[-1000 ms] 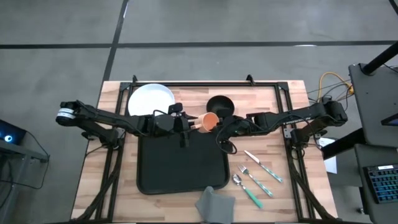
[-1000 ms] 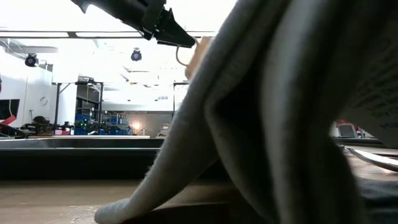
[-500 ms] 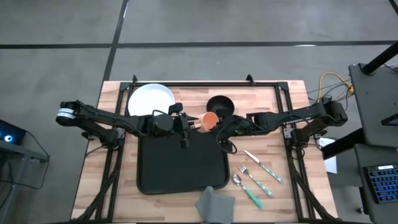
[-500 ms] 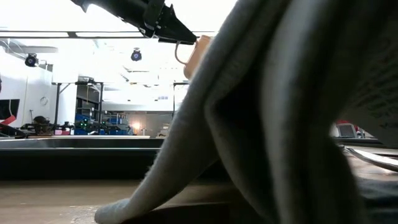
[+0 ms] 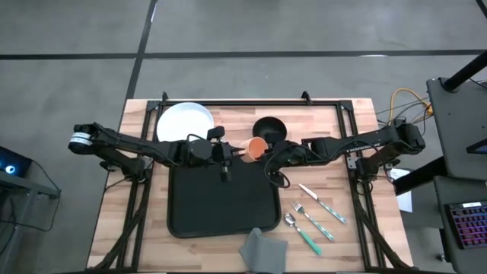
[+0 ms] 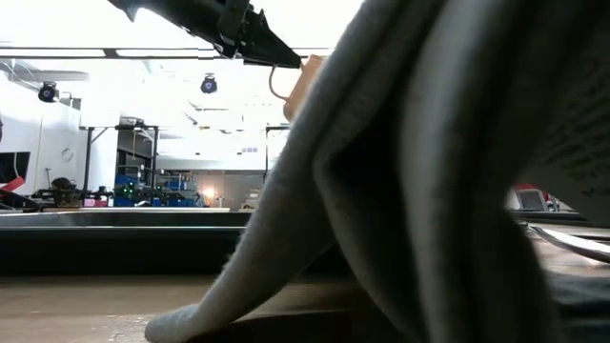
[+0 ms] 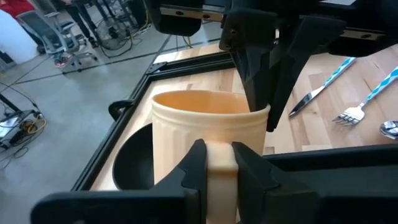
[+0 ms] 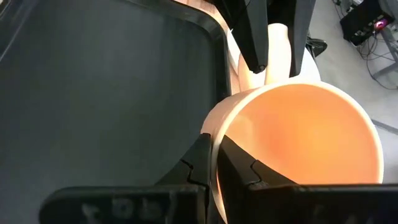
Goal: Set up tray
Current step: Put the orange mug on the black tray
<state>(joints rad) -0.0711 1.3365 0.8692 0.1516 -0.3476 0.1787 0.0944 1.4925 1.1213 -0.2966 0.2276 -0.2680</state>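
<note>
Jaws: left gripper [image 7: 216, 163] closed on the cup [image 5: 258, 146] handle; right gripper [image 8: 214, 163] pinching the cup's rim.

Step, as judged: handover in mid-air; next, one gripper must let go.

Near: grey napkin [image 5: 262, 248].

Middle: tray [image 5: 221, 199], black, rounded corners, low rim, nothing on it.

Far: cup above the tray's far right corner.

One camera hangs overhead, looking straight down on the whole desk [image 5: 152, 236]. Another sits at desk height by the near edge, so close to a grey napkin [image 6: 429, 171] that cloth fills most of it. Each wrist camera looks closely along its fingers at the orange cup [image 7: 208, 143], shared from opposite sides.
</note>
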